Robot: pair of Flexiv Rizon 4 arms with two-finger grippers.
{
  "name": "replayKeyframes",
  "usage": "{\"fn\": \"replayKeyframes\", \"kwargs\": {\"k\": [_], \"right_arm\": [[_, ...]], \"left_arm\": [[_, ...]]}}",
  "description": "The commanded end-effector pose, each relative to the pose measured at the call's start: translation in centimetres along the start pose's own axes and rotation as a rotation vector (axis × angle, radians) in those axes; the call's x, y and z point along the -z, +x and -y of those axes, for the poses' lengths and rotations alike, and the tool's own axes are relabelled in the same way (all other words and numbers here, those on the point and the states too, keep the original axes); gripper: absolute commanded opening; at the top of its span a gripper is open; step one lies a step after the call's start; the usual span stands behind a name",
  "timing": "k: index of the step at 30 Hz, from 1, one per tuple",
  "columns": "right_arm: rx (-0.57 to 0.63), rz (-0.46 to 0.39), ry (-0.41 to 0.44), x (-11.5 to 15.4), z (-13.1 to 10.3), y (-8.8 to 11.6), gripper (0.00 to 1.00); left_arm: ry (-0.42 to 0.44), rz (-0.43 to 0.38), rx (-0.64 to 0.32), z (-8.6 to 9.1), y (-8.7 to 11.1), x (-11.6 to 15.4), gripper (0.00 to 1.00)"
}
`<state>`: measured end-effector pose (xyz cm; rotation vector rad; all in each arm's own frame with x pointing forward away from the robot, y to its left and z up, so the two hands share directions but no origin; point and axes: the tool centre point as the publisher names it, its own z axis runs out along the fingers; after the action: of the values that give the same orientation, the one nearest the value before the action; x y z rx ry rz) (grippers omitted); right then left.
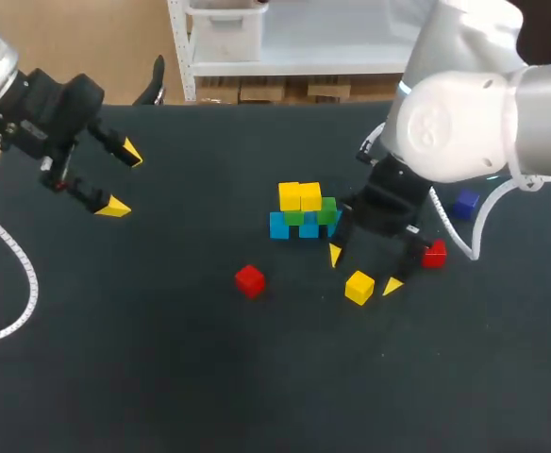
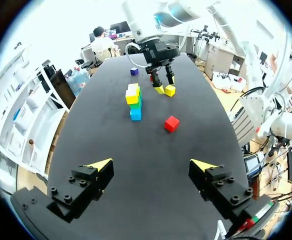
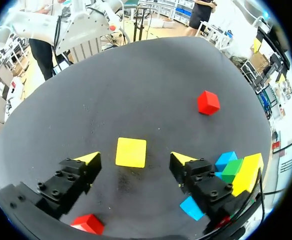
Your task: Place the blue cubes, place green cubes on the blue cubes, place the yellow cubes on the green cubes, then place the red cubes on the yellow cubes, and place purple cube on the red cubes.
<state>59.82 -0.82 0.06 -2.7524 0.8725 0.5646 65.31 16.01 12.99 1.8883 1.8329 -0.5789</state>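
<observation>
Black matte tabletop (image 1: 162,377) fills your work area, and near its middle stands the stepped pile of small cubes (image 1: 302,213), the landmark for everything else. Its bottom layer is light blue cubes (image 1: 279,226), green cubes (image 1: 326,211) sit on those, and two yellow cubes (image 1: 300,196) lie side by side on top.

Your right gripper (image 1: 363,270) hangs low, just right of the pile and a little nearer to you. Its yellow-tipped fingers are spread wide with a loose yellow cube (image 3: 131,152) lying flat on the table between them. The right wrist view shows bare table on both sides of that cube, so neither finger touches it and the claw holds nothing.

One red cube (image 1: 249,280) rests on the table to the near left of the pile, apart from it. A second red cube (image 1: 434,253) lies to the right of the pile, just beyond the right gripper's outer finger. The small purple cube (image 1: 465,204), which looks bluish from overhead, sits farther right of the pile than that red one, partly behind the right arm's cable.

Your left gripper (image 1: 123,179) is well to the left of the pile, raised above the table. Its fingers are wide apart and empty, and its wrist view looks along the table toward the pile.
</observation>
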Motion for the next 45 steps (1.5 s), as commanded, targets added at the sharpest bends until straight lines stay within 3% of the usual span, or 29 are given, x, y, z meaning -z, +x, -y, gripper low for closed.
{"fn": "replayKeyframes", "kwargs": {"k": [1,2,11,14,15,25,34,45], "right_arm": [[-0.003,-0.001,-0.007,0.1,-0.3,-0.3,0.64],[-0.003,0.000,-0.008,0.1,-0.4,-0.4,0.50],[-0.023,0.009,-0.025,-0.1,-0.6,-0.5,0.46],[-0.026,0.008,-0.024,-0.2,-0.6,-0.5,0.08],[-0.028,0.008,-0.024,-0.2,-0.6,-0.5,0.00],[-0.090,-0.011,0.010,1.3,-0.5,0.1,0.00],[-0.415,-0.087,0.136,4.9,0.8,2.0,0.00],[-0.755,-0.049,0.394,7.7,2.7,4.1,0.00]], "left_arm": [[-0.002,0.004,-0.004,0.1,0.1,0.0,1.00],[-0.002,0.004,-0.004,0.1,0.1,0.0,1.00],[-0.002,0.004,-0.004,0.1,0.1,0.0,1.00],[-0.002,0.004,-0.004,0.1,0.1,0.0,1.00],[-0.002,0.004,-0.004,0.1,0.1,0.0,1.00],[-0.002,0.004,-0.004,0.1,0.1,0.0,1.00],[-0.002,0.004,-0.004,0.1,0.1,0.0,1.00],[-0.002,0.004,-0.004,0.1,0.1,0.0,1.00]]}}
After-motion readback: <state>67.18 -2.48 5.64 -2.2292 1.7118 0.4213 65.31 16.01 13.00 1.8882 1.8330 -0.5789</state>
